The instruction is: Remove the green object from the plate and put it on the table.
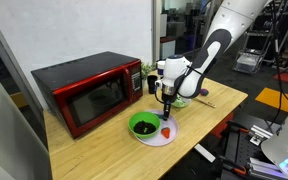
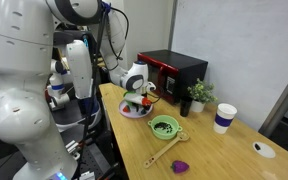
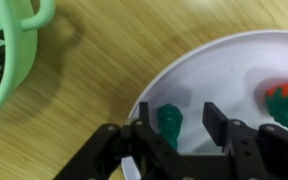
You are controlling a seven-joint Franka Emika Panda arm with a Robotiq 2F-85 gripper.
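Observation:
The small dark green object lies on the round white plate near its rim, in the wrist view. My gripper is open and low over the plate, with the green object between its fingers, close to the left finger. In both exterior views the gripper hangs just above the plate on the light wood table. The green object itself is hard to make out in both exterior views.
A small red item lies on the plate. A bright green bowl with dark contents sits beside it. A red microwave, a potted plant, a cup, a wooden spoon and a purple piece are on the table.

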